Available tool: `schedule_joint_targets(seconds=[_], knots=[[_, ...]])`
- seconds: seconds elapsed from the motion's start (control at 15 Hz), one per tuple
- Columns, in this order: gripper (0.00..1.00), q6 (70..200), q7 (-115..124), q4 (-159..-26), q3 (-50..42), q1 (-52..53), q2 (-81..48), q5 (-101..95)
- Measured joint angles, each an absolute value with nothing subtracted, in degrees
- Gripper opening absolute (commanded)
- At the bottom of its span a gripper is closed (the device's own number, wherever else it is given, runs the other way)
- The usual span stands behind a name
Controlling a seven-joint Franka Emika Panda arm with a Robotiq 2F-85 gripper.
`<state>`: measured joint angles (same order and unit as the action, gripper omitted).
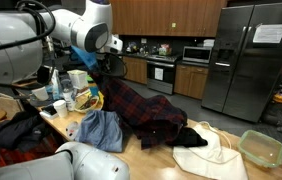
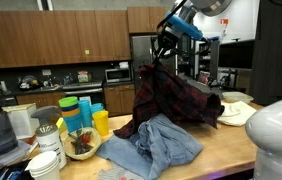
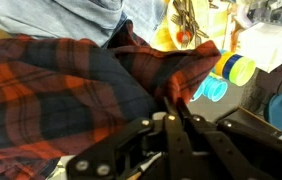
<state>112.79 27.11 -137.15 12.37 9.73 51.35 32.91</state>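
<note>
I am running the gripper [image 3: 171, 122] with its jaws drawn almost together, pinching a fold of the plaid shirt [image 3: 61, 90]. In the wrist view the cloth is spreading out right from the fingertips. In an exterior view the shirt is hanging from the gripper [image 2: 158, 60] above the table [image 2: 236, 138], bunched at the pinch and draping onto the clothes below. My judgement is that the grip is thin, on one fold only. So I am wanting slow, steady moves, straight up rather than sideways, so that the weight of the fabric is not dragging it out of the jaws.

Directly beneath the gripper a blue denim garment [image 2: 161, 145] is lying crumpled, touching the shirt's hem. It could be catching on the shirt and riding along. Off to one side of the gripper, and lower, a yellow cup [image 2: 101, 122], a stack of coloured cups [image 2: 71, 112] and a bowl [image 2: 81, 146] of odds and ends are standing close to the trailing cloth. A swinging sleeve could be knocking them over. Farther out, past the shirt, a white cloth [image 1: 206, 152] and a clear container [image 1: 262, 147] with a green rim are lying on the table. Well beyond the gripper a steel fridge [image 1: 251, 55] is standing against the kitchen wall.
</note>
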Motion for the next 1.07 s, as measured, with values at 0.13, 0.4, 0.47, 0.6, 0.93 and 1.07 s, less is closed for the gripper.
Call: schedule_joint_targets(seconds=[0.13,0.4,0.47,0.6,0.93,1.07], knots=[[0.01,111.50,25.88,-136.78,11.86,9.73,51.25,34.35],[0.01,109.56,24.16,-136.50,11.37,9.63,51.03,36.97],[0.01,109.13,23.80,-136.47,11.15,9.62,50.88,37.65],[0.01,108.31,23.00,-136.30,10.55,9.46,50.51,38.55],[0.01,106.14,22.74,-134.29,9.16,7.57,50.65,38.65],[0.01,105.22,22.74,-133.07,8.69,6.51,50.79,38.65]])
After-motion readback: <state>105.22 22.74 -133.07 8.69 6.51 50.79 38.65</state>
